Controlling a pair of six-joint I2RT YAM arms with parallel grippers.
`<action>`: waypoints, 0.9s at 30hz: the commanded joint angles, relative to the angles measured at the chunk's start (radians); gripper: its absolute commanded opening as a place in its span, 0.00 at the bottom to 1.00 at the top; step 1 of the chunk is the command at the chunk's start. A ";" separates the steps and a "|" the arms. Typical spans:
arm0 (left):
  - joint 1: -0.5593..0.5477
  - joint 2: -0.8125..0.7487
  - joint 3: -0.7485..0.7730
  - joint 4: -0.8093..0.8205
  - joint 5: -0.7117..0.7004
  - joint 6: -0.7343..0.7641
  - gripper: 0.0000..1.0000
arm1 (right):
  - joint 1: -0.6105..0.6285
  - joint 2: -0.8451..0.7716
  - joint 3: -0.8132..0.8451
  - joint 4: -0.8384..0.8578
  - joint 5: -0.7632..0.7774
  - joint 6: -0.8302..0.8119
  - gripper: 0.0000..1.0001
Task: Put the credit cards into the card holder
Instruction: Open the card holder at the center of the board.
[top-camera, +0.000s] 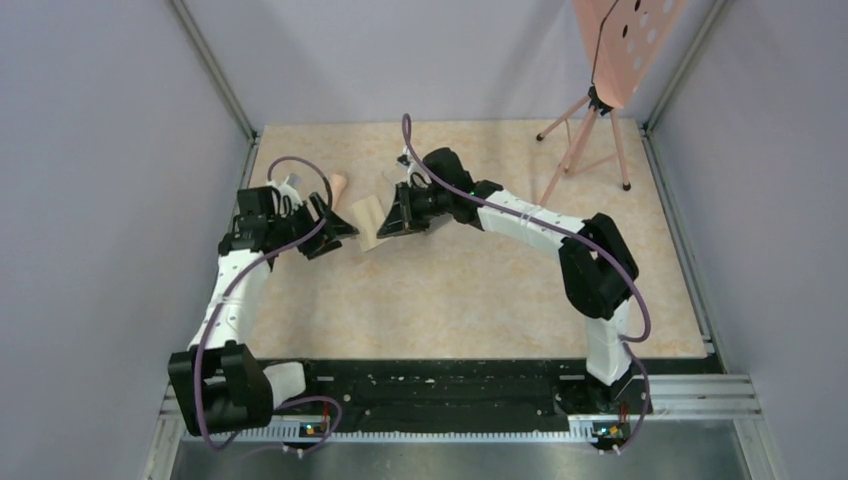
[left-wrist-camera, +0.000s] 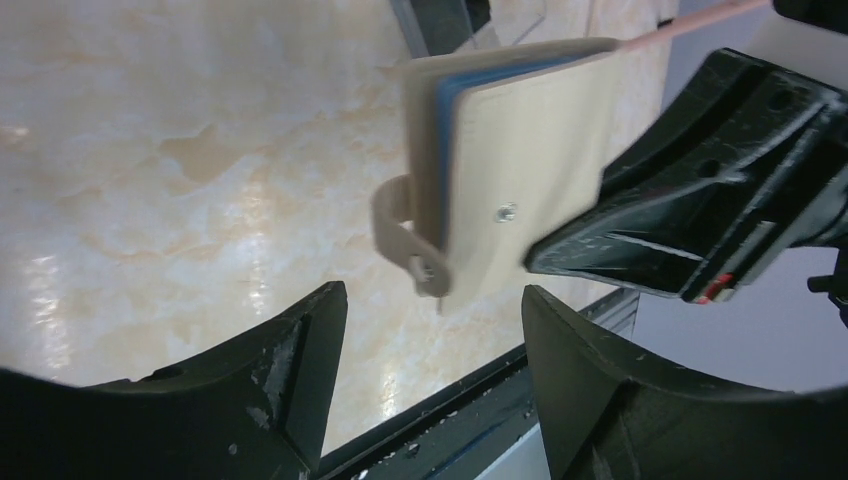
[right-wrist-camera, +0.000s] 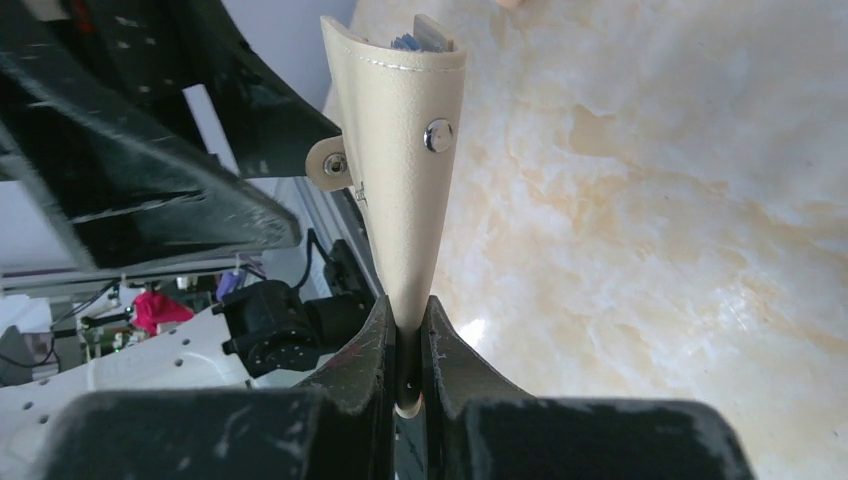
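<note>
My right gripper (top-camera: 402, 222) (right-wrist-camera: 405, 322) is shut on the folded edge of the tan card holder (top-camera: 368, 222) (right-wrist-camera: 400, 150) and holds it upright above the table. The holder's mouth gapes slightly and shows grey-blue lining. Its strap with a snap (left-wrist-camera: 402, 235) hangs loose. My left gripper (top-camera: 338, 232) (left-wrist-camera: 432, 312) is open and empty, just left of the holder (left-wrist-camera: 520, 170), without touching it. A dark, card-like thing lies on the table beyond the holder; I cannot tell whether any cards are inside the holder.
A small pinkish object (top-camera: 338, 185) lies on the marbled table behind the left gripper. A tripod with a pink perforated board (top-camera: 600, 90) stands at the back right. The black front rail (top-camera: 450, 385) runs along the near edge. Walls close in left and right.
</note>
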 joint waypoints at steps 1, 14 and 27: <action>-0.086 0.025 0.058 0.084 -0.006 -0.063 0.70 | 0.003 -0.066 0.016 -0.110 0.058 -0.059 0.00; -0.160 0.134 0.120 0.070 -0.081 -0.093 0.69 | -0.032 -0.158 -0.087 -0.109 0.056 -0.034 0.00; -0.160 0.141 0.036 0.120 -0.038 -0.114 0.48 | -0.070 -0.184 -0.178 0.014 0.009 0.074 0.00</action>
